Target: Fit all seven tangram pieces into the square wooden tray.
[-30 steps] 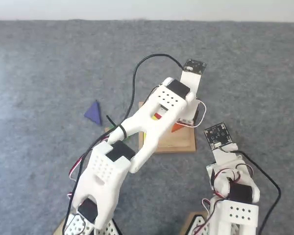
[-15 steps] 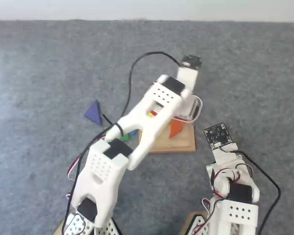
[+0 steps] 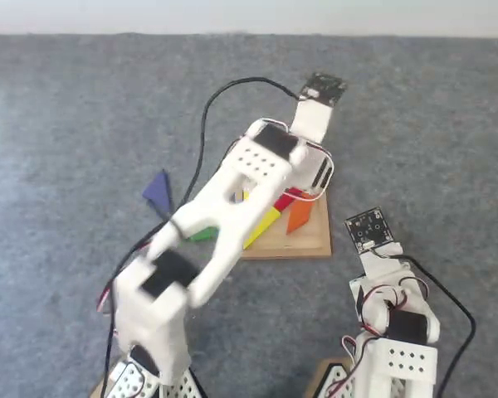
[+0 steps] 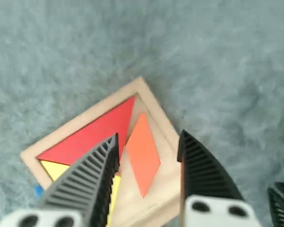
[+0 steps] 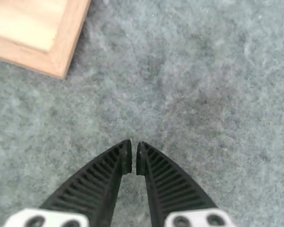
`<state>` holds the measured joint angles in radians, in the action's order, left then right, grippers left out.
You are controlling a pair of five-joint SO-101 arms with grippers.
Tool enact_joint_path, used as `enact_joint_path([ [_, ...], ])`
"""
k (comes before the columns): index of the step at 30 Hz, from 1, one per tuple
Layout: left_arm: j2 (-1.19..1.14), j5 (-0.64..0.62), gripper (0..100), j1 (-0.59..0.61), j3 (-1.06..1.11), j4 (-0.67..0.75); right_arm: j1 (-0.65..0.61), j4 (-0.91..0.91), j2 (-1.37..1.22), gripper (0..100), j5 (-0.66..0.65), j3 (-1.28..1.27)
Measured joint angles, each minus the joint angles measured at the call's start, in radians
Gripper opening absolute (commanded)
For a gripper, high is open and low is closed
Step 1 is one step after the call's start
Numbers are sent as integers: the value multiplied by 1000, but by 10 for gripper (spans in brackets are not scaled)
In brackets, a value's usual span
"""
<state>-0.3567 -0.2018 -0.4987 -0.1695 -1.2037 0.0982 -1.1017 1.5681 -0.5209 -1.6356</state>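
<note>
Carpet (image 3: 66, 99), grey and napped, covers the table beneath two white arms. The left arm (image 3: 232, 191) stretches across the square wooden tray (image 3: 307, 242). The left gripper (image 4: 148, 137) hangs above the tray with its jaws partly open and nothing between them. The right arm (image 3: 394, 332) sits just off the tray's near corner. The right gripper (image 5: 134, 152) has its tips pressed together on nothing, over bare carpet.

Inside the tray, a large red triangle (image 4: 92, 135) lies along one side. A yellow triangle (image 3: 264, 225) lies beside it and an orange parallelogram (image 4: 143, 153) rests flat on the tray floor. A blue triangle (image 3: 158, 191) lies on the carpet well apart from the tray. A green piece (image 3: 201, 235) shows just beside the tray's left edge, partly hidden by the arm. How many pieces in all are seated cannot be told.

The pieces look like thin, flat painted wood, so they are probably light and stiff, with smooth faces that may slip. Because they lie flush, they offer only their narrow edges to grip. The loose triangle is likely best pinched across two opposite edges near its middle, with the fingertips pressed into the yielding nap so the piece neither pivots nor skids.
</note>
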Motion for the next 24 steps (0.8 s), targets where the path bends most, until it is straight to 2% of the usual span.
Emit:
enact_joint_path([
  [3, 196, 0, 187, 18, 230, 137, 0, 0, 0, 37, 0, 0],
  [5, 292, 5, 147, 41, 416, 256, 0, 0, 0, 37, 0, 0],
  [9, 344, 100, 76, 74, 753, 485, 0, 0, 0, 37, 0, 0],
  [12, 347, 143, 75, 66, 812, 502, 0, 0, 0, 37, 0, 0],
  [24, 305, 150, 72, 37, 821, 502, 0, 0, 0, 37, 0, 0],
])
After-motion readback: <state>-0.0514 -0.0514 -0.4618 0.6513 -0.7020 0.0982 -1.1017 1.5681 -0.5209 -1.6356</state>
